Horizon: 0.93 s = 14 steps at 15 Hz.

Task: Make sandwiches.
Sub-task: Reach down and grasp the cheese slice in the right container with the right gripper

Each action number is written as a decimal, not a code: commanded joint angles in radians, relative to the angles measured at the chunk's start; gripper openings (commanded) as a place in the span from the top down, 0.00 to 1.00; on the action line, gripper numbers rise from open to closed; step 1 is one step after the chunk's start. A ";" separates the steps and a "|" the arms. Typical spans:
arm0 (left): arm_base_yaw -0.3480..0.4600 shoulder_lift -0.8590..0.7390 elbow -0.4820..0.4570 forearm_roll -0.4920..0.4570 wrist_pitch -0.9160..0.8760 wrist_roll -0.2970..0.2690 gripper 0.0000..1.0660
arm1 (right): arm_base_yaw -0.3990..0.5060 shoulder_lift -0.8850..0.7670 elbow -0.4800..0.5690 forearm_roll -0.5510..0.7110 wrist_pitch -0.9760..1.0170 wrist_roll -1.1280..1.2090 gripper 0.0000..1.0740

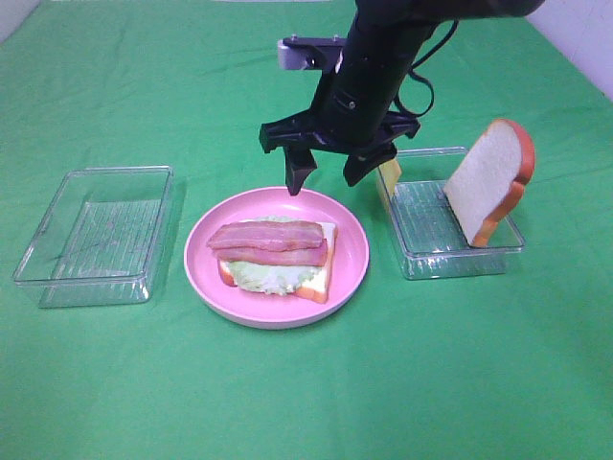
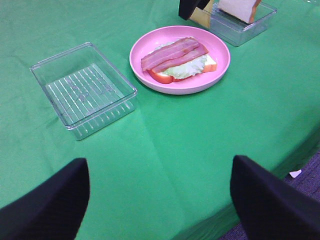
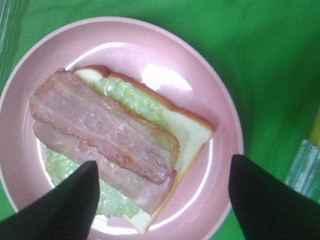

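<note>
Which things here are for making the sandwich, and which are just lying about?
For the job: bacon, lettuce, lower bread slice, pink plate, cheese slice, leaning bread slice, right tray.
Lying about: left tray, green cloth.

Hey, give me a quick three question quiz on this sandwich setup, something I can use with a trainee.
1. True or false: the bacon strips lie on top of the lettuce on the pink plate.
2. Where is the spare bread slice? A, flat on the plate; B, standing on edge in the clear tray on the right of the high view; C, held in a gripper.
3. Fill in: the right gripper above the plate has its jaws ____.
Key: 1 true; 2 B; 3 open.
</note>
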 commanded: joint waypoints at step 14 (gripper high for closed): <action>-0.004 -0.022 0.003 0.004 -0.009 -0.005 0.30 | -0.207 0.152 -0.318 -0.046 0.271 -0.061 0.38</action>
